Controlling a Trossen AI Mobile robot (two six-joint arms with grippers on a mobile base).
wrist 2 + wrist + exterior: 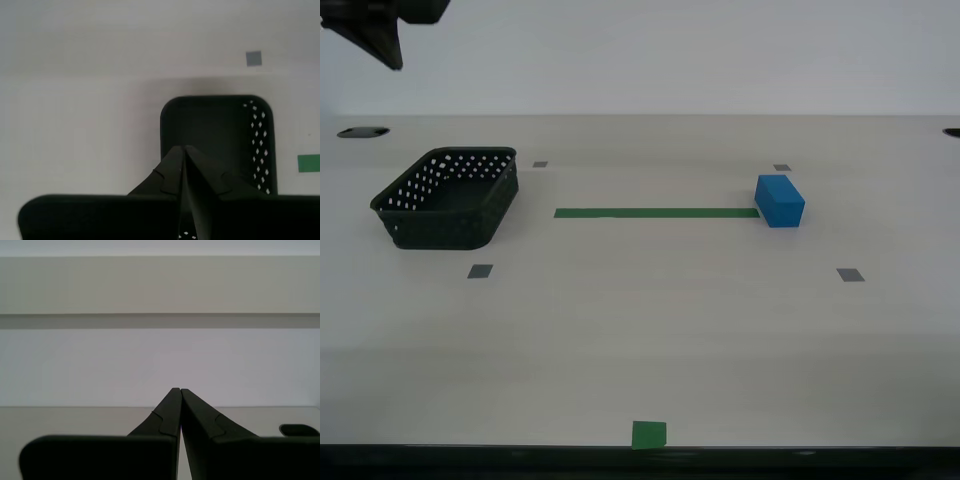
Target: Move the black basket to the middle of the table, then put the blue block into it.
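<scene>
The black basket (448,222) stands empty on the table (650,330) at the exterior view's left. The blue block (779,200) sits at the exterior view's right, at the end of the green tape strip (655,212). My second gripper (184,151) is shut and empty, high above the basket (261,137); it shows as a dark shape (380,35) in the exterior view's top left corner. My first gripper (178,390) is shut and empty, facing the wall over the table's far edge. It does not show in the exterior view.
Small grey squares (480,271) (850,274) lie on the tabletop, and a green square marker (649,434) sits at the front edge. Dark cable holes (362,131) are near the far corners; one shows in the first wrist view (299,430).
</scene>
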